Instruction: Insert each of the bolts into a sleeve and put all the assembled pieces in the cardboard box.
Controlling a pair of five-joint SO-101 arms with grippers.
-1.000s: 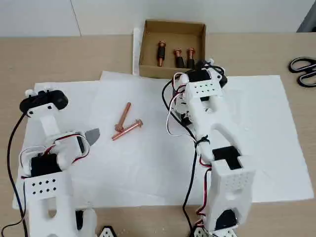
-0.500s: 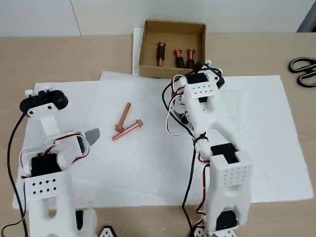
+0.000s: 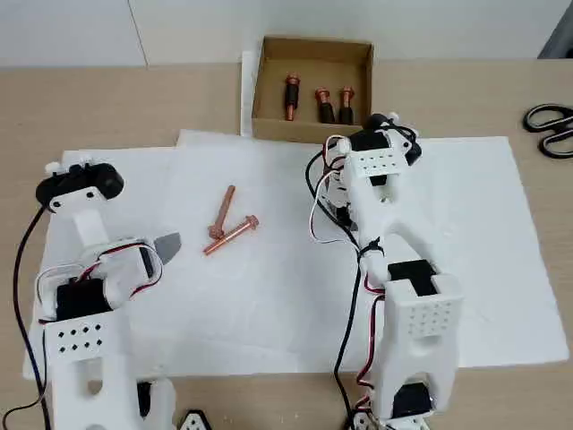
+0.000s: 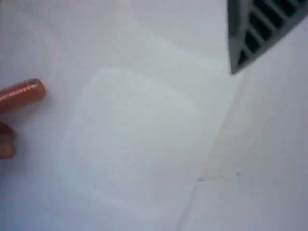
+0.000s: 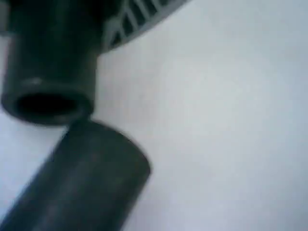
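Your right gripper (image 3: pixel 378 136) hangs over the white paper (image 3: pixel 269 296), well inside its far edge and some way short of the cardboard box (image 3: pixel 313 43). Its wrist view shows a black sleeve (image 5: pixel 48 72) close by, open bore towards the camera, and a second sleeve (image 5: pixel 91 183) lying with its end right against the first one's rim. You cannot tell from these views whether that gripper is clamped on the sleeve or merely beside it. Your left gripper (image 3: pixel 166 244) sits low over the left part of the paper, well apart from everything but the two loose copper bolts (image 3: pixel 228 224), which lie crossed near the paper's middle. Whether it is parted or closed cannot be told either. The box stands at the far edge of the tabletop (image 3: pixel 107 98) with three assembled pieces (image 3: pixel 324 106) inside (scissors (image 3: pixel 551 125) lie at the tabletop's right edge). Compared with a second ago, your right arm's wrist has swung a little towards the paper's right edge. The left arm, the bolts and the box contents have not moved.
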